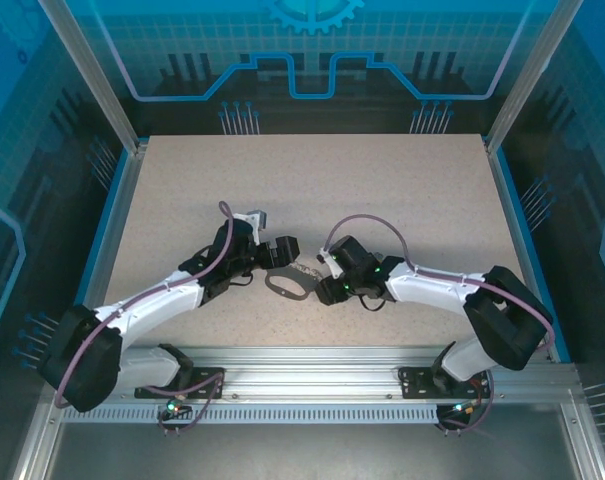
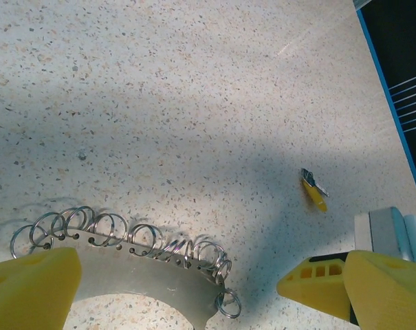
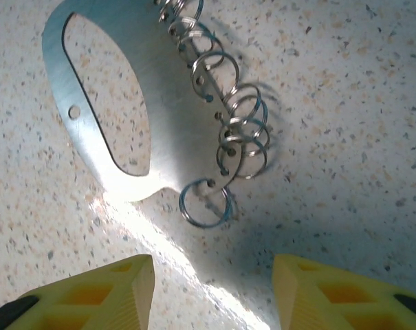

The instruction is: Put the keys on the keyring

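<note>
keyring, a flat silvery loop edged with wire rings, is pictured lying on the speckled bench. left fingers are spread wide, right fingers partly parted, nothing gripped. yellow-headed key is seen nearby on the bench, apart from the keyring.

The key lies on open tabletop, well apart from the keyring, free on all sides.
</note>
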You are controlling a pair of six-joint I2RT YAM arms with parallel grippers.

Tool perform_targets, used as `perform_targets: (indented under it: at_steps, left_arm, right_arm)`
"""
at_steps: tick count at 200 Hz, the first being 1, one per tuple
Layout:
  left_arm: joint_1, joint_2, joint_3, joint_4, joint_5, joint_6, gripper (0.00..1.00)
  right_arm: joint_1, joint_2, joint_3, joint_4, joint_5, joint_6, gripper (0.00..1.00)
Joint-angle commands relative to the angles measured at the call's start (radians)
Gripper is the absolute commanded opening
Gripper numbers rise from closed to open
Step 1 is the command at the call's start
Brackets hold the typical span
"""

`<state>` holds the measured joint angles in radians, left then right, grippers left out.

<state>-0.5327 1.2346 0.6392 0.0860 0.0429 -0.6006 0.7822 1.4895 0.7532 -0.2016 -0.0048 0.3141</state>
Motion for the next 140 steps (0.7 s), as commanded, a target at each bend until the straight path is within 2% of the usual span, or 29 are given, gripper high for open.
perform_targets:
  at_steps: [1, 23, 114, 140]
  left_arm:
    - [0.0, -0.023, 0.003, -0.019, 0.023, 0.011, 0.99]
    - [0.0, -0.017, 0.021, -0.029, 0.031, 0.018, 0.99]
    - [0.003, -0.017, 0.045, -0.05, 0.034, 0.03, 0.99]
    - [0.002, -0.014, 0.048, -0.051, 0.033, 0.033, 0.99]
  right_arm:
    - [-0.002, 0.003, 0.0, -0.002, -0.01, -0.083, 0.49]
    - [0.005, 0.048, 0.03, -0.006, -0.006, -0.118, 0.44]
    - [0.012, 0.178, 0.098, 0.022, 0.011, -0.16, 0.43]
    - [0.011, 0.207, 0.121, 0.022, 0.015, -0.169, 0.39]
